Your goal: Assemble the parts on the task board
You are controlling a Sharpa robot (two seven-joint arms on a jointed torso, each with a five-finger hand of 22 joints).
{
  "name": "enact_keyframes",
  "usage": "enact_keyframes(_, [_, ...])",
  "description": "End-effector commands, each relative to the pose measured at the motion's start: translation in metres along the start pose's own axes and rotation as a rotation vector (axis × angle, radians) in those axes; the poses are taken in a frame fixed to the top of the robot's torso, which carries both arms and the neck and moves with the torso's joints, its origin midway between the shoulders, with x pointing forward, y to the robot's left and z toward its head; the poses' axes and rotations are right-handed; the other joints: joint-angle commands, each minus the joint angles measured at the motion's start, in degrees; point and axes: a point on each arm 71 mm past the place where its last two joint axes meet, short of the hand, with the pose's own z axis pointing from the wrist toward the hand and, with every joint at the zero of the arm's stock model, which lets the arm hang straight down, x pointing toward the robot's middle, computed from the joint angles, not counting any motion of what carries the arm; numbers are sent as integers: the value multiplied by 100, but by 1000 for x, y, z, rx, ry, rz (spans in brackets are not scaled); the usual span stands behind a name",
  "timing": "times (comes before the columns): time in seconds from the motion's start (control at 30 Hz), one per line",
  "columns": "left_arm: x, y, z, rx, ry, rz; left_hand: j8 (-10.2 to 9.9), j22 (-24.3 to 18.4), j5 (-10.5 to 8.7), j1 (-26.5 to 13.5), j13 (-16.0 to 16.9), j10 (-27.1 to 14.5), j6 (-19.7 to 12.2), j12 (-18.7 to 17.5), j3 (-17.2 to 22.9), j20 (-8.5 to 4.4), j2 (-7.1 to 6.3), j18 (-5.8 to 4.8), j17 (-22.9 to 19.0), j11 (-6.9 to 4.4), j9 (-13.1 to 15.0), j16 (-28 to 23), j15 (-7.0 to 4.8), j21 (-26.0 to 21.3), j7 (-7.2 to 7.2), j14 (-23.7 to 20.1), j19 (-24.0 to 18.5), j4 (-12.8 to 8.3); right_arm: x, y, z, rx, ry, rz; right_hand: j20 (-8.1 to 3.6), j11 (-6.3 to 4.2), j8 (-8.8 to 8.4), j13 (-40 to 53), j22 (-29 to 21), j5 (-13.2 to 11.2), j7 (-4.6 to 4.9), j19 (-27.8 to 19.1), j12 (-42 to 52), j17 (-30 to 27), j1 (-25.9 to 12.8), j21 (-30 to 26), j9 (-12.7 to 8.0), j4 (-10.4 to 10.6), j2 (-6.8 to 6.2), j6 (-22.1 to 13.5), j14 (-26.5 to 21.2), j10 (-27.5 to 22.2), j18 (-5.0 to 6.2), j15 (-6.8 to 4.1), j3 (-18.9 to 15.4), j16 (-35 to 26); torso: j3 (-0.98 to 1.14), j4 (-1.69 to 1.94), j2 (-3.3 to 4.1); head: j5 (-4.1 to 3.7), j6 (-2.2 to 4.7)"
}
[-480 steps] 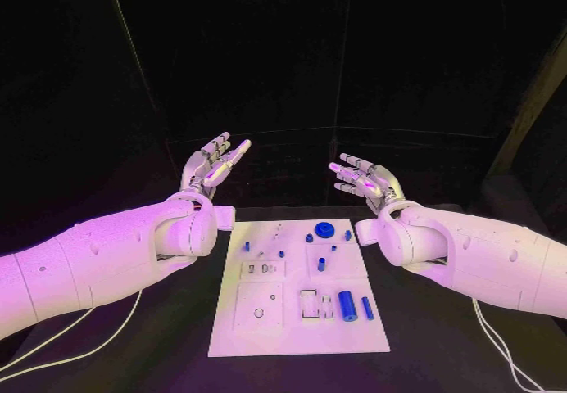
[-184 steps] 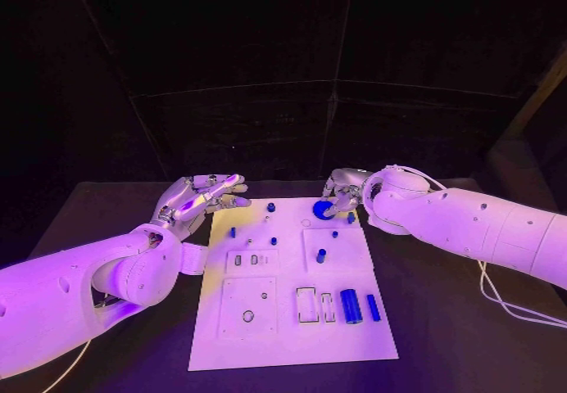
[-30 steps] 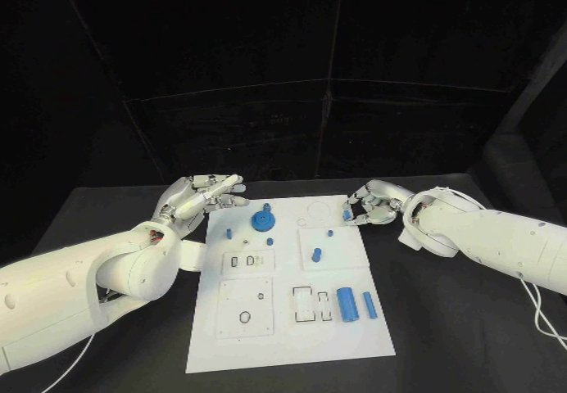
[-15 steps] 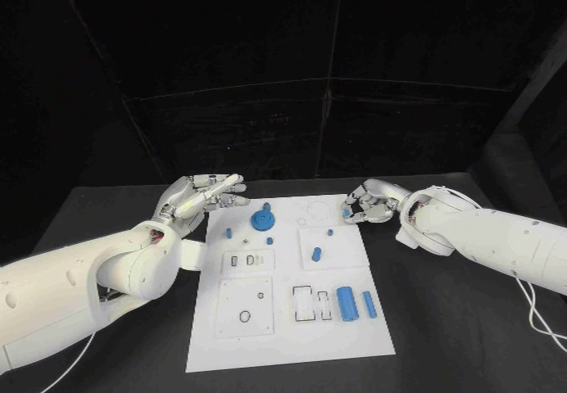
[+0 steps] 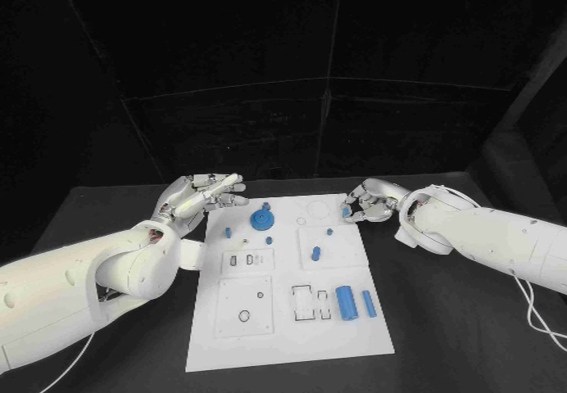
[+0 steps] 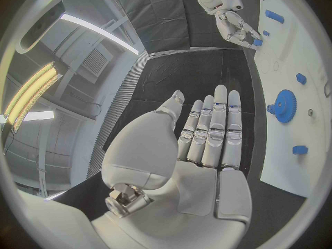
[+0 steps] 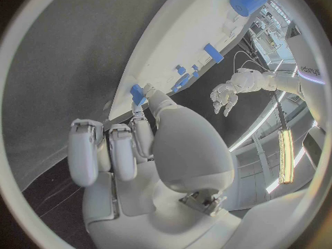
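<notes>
Black desk (image 5: 106,344) is topped, dead centre, by the white task board (image 5: 289,327), long axis running away from the robot. Assembly looks barely started, judged from how stuff lies: the blue gear (image 5: 262,219) is seated flat near the far end, but a fat blue cylinder (image 5: 347,302) and a thin blue bar (image 5: 369,304) are still lying loose at the near right, both pointed lengthwise along the board, next to outlined slots that look unfilled. A few small blue pegs are dotted around the middle; whether they're properly seated can't be told.

Left robot hand (image 5: 203,195) is held just off the board's far left corner, fingers straight and side by side, nothing gripped (nicely seen in the left wrist view (image 6: 207,133)).

Right robot hand (image 5: 371,203) is parked at the far right edge, fingers curled in, and a small blue peg (image 7: 138,94) is pinched at the fingertips, right at the board's rim, looks like it's standing roughly upright.
</notes>
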Motion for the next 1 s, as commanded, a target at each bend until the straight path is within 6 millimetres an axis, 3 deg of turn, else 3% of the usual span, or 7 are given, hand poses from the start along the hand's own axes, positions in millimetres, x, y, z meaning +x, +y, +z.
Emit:
enact_keyframes(0.03, [2,-1,0,4,17,-7,-26,-7,28,21,-7,21,39,-26,34,-8,44,87,8,1,-6,-23,18,-37,18,35,33,13,-1,1,1,-3,-2,-4,9,-24,34,50,385,-20,12,127,23,1399,13,-3,-2,2,43,37,580,32,-38,8,23,0,1,0,4,-2,-2])
enact_keyframes(0.4, [1,-1,0,3,16,-6,-26,-7,28,21,-7,21,39,-26,34,-8,44,87,8,1,-6,-23,18,-37,18,35,33,13,-1,3,1,-4,-12,-9,-20,-73,140,83,389,-21,-50,129,46,1398,14,-2,15,-35,131,255,580,60,-38,-29,124,0,4,-3,2,-11,-19])
enact_keyframes(0.63, [1,-1,0,3,16,-6,-26,-7,28,21,-7,21,39,-26,34,-8,44,87,8,1,-6,-23,18,-37,18,35,33,13,-4,1,0,16,-56,-23,-95,-169,277,116,410,-285,-159,140,64,1417,63,6,33,-116,294,517,585,95,-42,-112,337,8,0,2,0,-13,-25])
enact_keyframes(1.0, [0,-1,0,3,14,-5,-26,-7,28,21,-7,21,39,-26,34,-8,44,87,8,1,-6,-23,18,-37,18,35,33,13,-6,8,-2,23,-117,-20,-132,-200,306,97,399,-318,-188,137,37,1426,78,0,25,-185,347,571,587,84,-41,-145,479,12,3,1,-4,-17,-10])
